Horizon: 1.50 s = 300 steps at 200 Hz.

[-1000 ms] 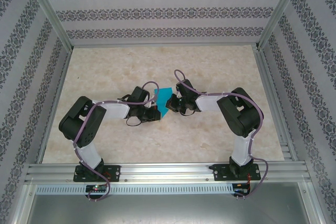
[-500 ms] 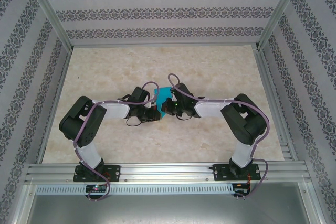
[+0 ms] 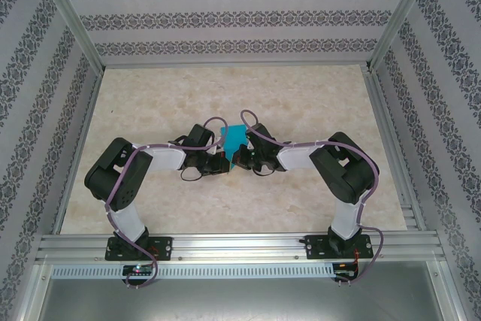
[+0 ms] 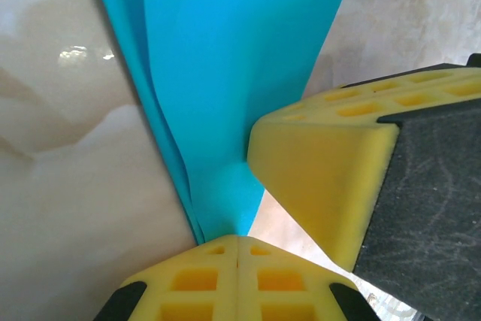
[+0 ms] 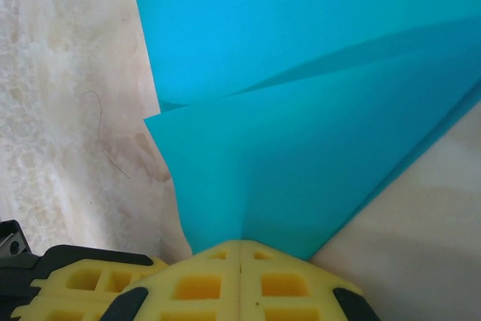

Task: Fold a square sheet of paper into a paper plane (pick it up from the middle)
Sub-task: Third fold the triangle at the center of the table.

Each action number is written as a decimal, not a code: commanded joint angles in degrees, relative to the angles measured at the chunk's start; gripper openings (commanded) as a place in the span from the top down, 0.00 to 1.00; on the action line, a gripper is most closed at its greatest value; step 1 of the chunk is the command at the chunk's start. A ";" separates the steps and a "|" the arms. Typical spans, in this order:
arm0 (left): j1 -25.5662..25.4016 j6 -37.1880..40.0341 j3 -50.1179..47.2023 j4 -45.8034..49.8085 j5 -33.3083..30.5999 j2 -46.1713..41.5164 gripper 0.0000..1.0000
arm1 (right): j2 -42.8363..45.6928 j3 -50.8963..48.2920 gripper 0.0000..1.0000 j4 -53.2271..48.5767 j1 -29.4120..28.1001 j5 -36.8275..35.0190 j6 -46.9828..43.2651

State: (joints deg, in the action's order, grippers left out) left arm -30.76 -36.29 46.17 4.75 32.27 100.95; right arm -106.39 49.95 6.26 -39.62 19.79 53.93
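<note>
The turquoise square sheet of paper (image 3: 235,139) is folded into layers and lies on the table between the two wrists at mid-table. My left gripper (image 3: 226,160) is shut on its lower tip; in the left wrist view the paper (image 4: 225,73) runs into the closed yellow pads (image 4: 238,237). My right gripper (image 3: 241,158) is shut on the paper too, right beside the left one. In the right wrist view the folded layers (image 5: 301,110) fan out from its closed tips (image 5: 240,243). The right gripper's yellow finger (image 4: 316,178) looms close in the left wrist view.
The beige marbled tabletop (image 3: 316,103) lies open around the arms. Aluminium frame posts (image 3: 75,28) and patterned walls enclose it on three sides. A metal rail (image 3: 240,246) carrying the arm bases runs along the near edge.
The right arm has swung left, bringing its gripper up against the left gripper. The paper's right edge has been folded over toward the left gripper. The left arm has stayed put.
</note>
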 commanded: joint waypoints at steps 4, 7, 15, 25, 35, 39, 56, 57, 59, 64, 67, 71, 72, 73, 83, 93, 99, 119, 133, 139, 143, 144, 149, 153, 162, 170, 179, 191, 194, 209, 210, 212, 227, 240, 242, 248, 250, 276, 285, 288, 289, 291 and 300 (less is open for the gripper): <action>0.59 1.22 -0.69 4.03 -3.17 0.93 1.00 | -1.57 0.65 1.00 -1.05 0.44 -0.04 -0.62; 0.61 1.29 -0.65 4.36 -3.26 0.88 1.00 | -1.62 0.69 1.00 -1.41 0.69 -0.16 -0.82; 0.55 1.55 -0.49 5.44 -3.50 0.87 1.00 | -2.03 0.89 1.00 -2.35 1.43 -0.66 -1.33; 0.62 1.82 -0.38 7.01 -3.97 0.72 1.00 | -2.40 1.01 1.00 -3.16 2.84 -0.94 -1.80; 0.59 2.25 -0.28 8.63 -4.38 0.74 1.00 | -2.68 1.09 1.00 -3.65 4.40 -1.08 -2.39; 0.56 2.40 -0.25 9.15 -4.41 0.69 1.00 | -2.83 1.16 1.00 -3.98 5.03 -1.23 -2.69; 0.61 3.18 -0.14 11.25 -4.18 1.56 1.00 | -3.49 2.38 1.00 -5.33 7.38 -1.37 -4.19; 0.57 3.26 -0.09 11.38 -4.16 1.63 1.00 | -3.57 2.54 1.00 -5.44 7.55 -1.35 -4.32; 0.58 3.45 -0.04 11.58 -4.11 1.84 1.00 | -3.63 2.72 1.00 -5.64 7.80 -1.30 -4.48; 0.56 3.68 -0.11 11.89 -4.06 2.17 1.00 | -4.09 3.36 1.00 -6.30 8.44 -1.27 -4.94; 0.57 3.68 -0.24 11.94 -4.06 2.39 1.00 | -4.35 3.62 1.00 -6.65 8.88 -1.21 -5.24; 0.61 3.69 -0.42 11.88 -4.05 2.57 1.00 | -4.71 4.01 1.00 -6.93 9.45 -1.12 -5.48; 0.61 3.69 -0.49 11.87 -4.05 2.67 1.00 | -4.79 4.05 1.00 -6.95 9.55 -1.09 -5.53; 0.57 3.69 -0.52 11.91 -4.06 2.72 1.00 | -4.84 4.12 1.00 -7.04 9.73 -1.08 -5.56; 0.56 3.77 -0.79 12.07 -3.97 3.19 1.00 | -5.44 4.62 1.00 -7.38 10.98 -1.09 -6.08; 0.60 3.69 -1.07 12.12 -3.88 3.36 1.00 | -5.81 5.17 1.00 -7.91 12.10 -1.15 -6.63; 0.57 3.76 -1.18 12.21 -3.88 3.32 1.00 | -5.98 5.55 1.00 -8.38 12.75 -1.40 -6.94; 0.69 3.95 -1.29 12.38 -3.79 3.16 1.00 | -6.24 6.47 1.00 -9.34 14.95 -1.77 -7.86; 0.74 4.16 -1.09 12.47 -3.68 3.03 1.00 | -6.17 7.06 1.00 -9.91 16.13 -1.91 -8.38; 0.79 4.14 -0.96 12.47 -3.61 2.93 1.00 | -5.85 7.29 1.00 -10.15 16.49 -1.94 -8.68; 0.75 4.16 -0.78 12.48 -3.48 2.93 1.00 | -5.57 7.46 1.00 -10.33 16.63 -2.10 -8.89; 0.73 4.15 -0.76 12.48 -3.50 2.93 1.00 | -5.45 7.54 1.00 -10.36 16.61 -2.16 -8.96; 0.77 4.13 -0.60 12.35 -3.30 2.86 1.00 | -5.03 7.70 0.99 -10.47 16.74 -2.15 -9.22; 0.76 4.13 -0.41 12.23 -3.02 2.78 1.00 | -4.47 7.66 0.98 -10.36 16.76 -1.87 -9.40; 0.74 3.85 0.33 11.92 -2.62 2.46 1.00 | -3.11 7.09 0.94 -8.66 16.59 -0.36 -9.55; 0.79 3.72 1.52 12.01 -2.12 2.05 0.97 | -1.74 6.44 0.91 -6.75 16.42 1.14 -9.55; 0.75 3.49 3.22 12.06 -1.33 1.16 0.94 | -0.09 5.89 0.88 -6.03 16.17 2.19 -9.68; 0.79 2.68 4.71 10.67 -0.68 -0.91 0.90 | 2.26 4.85 0.85 -5.66 15.87 2.77 -9.71; 0.79 2.33 4.90 10.13 -0.56 -1.55 0.89 | 2.80 4.47 0.84 -5.54 15.81 2.77 -9.64; 0.78 1.05 6.01 7.29 -0.06 -4.40 0.84 | 5.53 2.42 0.80 -4.93 15.62 2.71 -8.57; 0.79 0.96 6.11 7.11 -0.08 -4.64 0.84 | 5.60 2.29 0.79 -4.94 15.62 2.75 -8.45; 0.79 0.79 6.21 6.74 -0.16 -4.98 0.83 | 5.89 2.09 0.79 -4.90 15.62 2.68 -8.30; 0.79 -0.11 6.47 4.84 -1.78 -6.97 0.82 | 7.60 0.65 0.70 -4.89 15.54 2.72 -7.09; 0.74 -0.20 6.86 4.68 -4.52 -7.28 0.82 | 8.24 -0.36 0.65 -4.58 15.14 2.62 -5.98; 0.78 -0.16 6.97 4.77 -5.05 -7.26 0.82 | 8.27 -0.42 0.64 -4.59 15.11 2.62 -5.80; 0.75 -0.01 7.33 5.31 -6.33 -6.91 0.82 | 8.30 -0.62 0.63 -4.56 14.94 2.71 -5.17; 0.74 0.06 7.50 5.50 -6.69 -6.77 0.82 | 8.30 -0.69 0.62 -4.65 14.81 2.71 -5.09; 0.75 -0.39 8.84 5.67 -9.01 -3.58 0.84 | 7.15 -0.41 0.57 -5.39 13.28 2.29 -3.17; 0.77 -0.62 9.32 5.20 -8.69 -2.29 0.85 | 6.38 -0.02 0.57 -5.56 12.62 2.27 -2.96; 0.76 -0.79 9.43 5.06 -8.65 -1.92 0.85 | 6.18 0.11 0.57 -5.56 12.45 2.27 -2.87; 0.73 -0.79 9.49 5.03 -8.68 -1.86 0.85 | 6.06 0.17 0.57 -5.65 12.36 2.27 -2.82; 0.78 -0.84 9.65 4.94 -8.69 -1.62 0.85 | 5.92 0.33 0.57 -5.71 12.28 2.23 -2.79; 0.74 -0.82 10.10 4.60 -8.70 -0.75 0.86 | 5.18 0.82 0.57 -5.95 11.73 2.15 -2.53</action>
State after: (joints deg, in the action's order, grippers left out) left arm -30.39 -36.18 54.59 11.07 25.50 97.25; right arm -99.31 49.84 0.47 -26.26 22.96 49.84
